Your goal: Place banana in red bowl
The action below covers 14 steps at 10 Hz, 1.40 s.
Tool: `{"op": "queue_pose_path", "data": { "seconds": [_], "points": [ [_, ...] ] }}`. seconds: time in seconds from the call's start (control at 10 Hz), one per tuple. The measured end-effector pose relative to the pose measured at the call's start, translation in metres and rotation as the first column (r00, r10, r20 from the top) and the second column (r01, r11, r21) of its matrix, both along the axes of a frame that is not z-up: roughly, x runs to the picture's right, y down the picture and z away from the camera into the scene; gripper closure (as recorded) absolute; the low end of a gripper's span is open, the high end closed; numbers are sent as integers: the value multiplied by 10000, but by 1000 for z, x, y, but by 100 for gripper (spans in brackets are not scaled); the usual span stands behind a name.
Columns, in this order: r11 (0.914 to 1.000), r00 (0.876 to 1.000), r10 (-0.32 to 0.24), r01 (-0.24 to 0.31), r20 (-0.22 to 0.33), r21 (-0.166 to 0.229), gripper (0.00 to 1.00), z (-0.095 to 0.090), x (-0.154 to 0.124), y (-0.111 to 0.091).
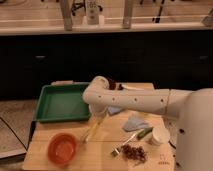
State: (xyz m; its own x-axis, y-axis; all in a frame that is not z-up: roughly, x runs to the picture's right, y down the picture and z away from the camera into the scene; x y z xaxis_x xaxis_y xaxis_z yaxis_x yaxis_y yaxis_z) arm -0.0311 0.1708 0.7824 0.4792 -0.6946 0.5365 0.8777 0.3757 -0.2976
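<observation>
Empty red bowl (62,149) near table (100,161) front edge, gripper (100,119) up-right of bowl, clamped on tilted banana (92,132), green tray (62,102) behind bowl

Rear wall (160,57): dark panelling, full width.
Ledge (165,27): pale, above the panelling (two upright posts (66,15) stand on it).
Floor (12,115): light, speckled.
Table (102,156): pale wood.

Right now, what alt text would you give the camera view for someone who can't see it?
A white robot arm reaches over a wooden table, its gripper shut on a banana tilted beside a red bowl. A green tray sits behind; a blue cloth and white cup lie nearby.
</observation>
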Motion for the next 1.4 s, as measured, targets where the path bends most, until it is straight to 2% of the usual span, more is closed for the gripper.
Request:
{"op": "queue_pose_path", "data": {
  "seconds": [0.7, 1.1, 1.4],
  "points": [
    [9966, 9935, -823, 820, 792, 63, 100, -27, -42, 4],
    [9907, 9816, -1361, 1352, 1337, 157, 100, -40, -68, 6],
    [9831, 9673, -1826, 1819, 1759, 200, 100, -49, -90, 8]
  ]
}}
